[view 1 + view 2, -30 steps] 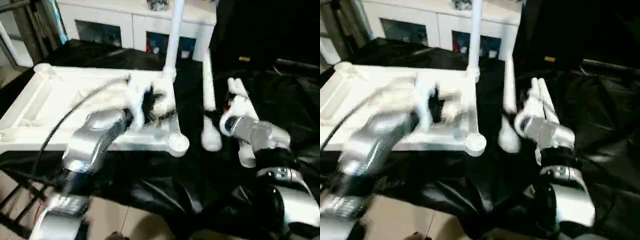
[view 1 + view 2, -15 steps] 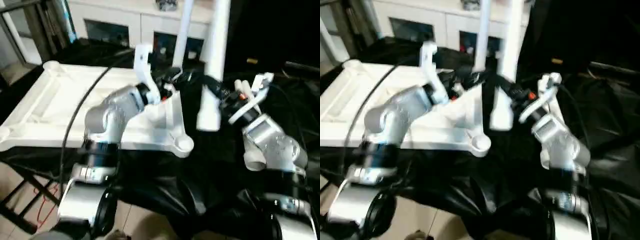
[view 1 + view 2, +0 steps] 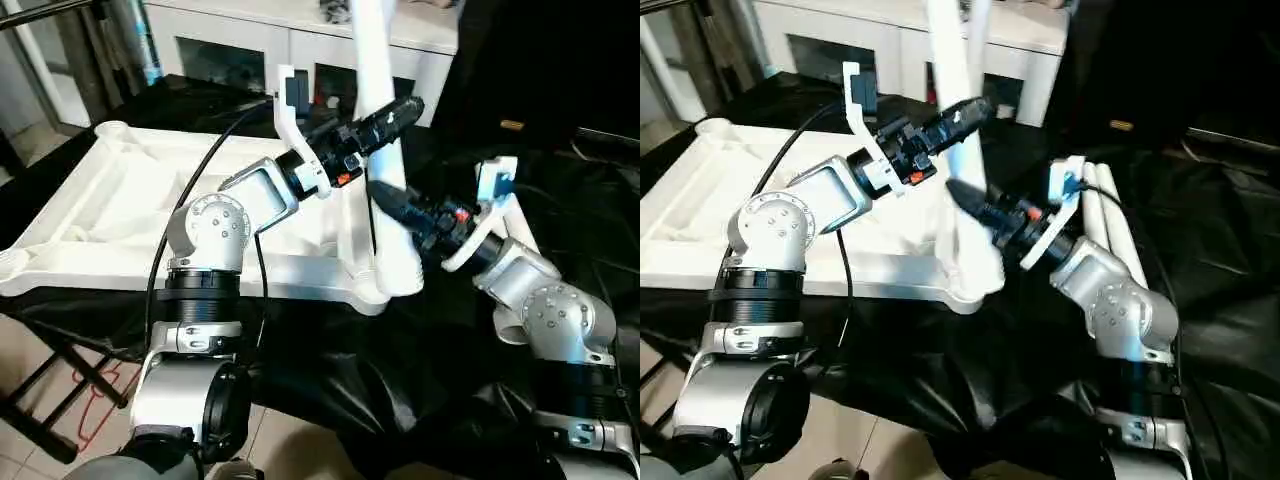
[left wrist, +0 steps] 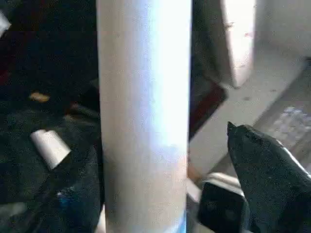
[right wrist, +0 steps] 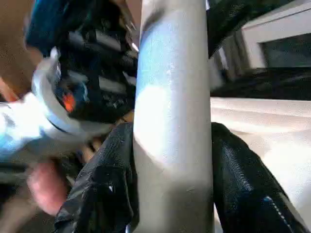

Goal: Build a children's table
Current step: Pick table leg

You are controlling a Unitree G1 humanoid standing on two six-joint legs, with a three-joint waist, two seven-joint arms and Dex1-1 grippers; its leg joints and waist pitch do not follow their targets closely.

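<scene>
The white tabletop [image 3: 120, 210] lies underside up on the black-covered bench. One white leg [image 3: 385, 150] stands nearly upright, its wide lower end at the near right corner socket [image 3: 372, 293]; whether it is seated there I cannot tell. My right gripper [image 3: 385, 197] is shut on the leg's lower half, both fingers [image 5: 109, 179] pressed to it. My left gripper [image 3: 397, 110] straddles the leg higher up, open, with a gap at one finger [image 4: 262, 170]. A second leg [image 3: 978, 25] stands behind at the far right corner.
Two spare legs [image 3: 1110, 225] lie side by side on the black cloth [image 3: 560, 170] to the right, behind my right forearm. A white cabinet with glass doors [image 3: 240, 50] runs along the back. The bench's near edge drops to the floor [image 3: 60, 400].
My right gripper has lifted the leg off the cloth and stood it at the near right corner. My left arm swung from over the tabletop to the leg's upper part.
</scene>
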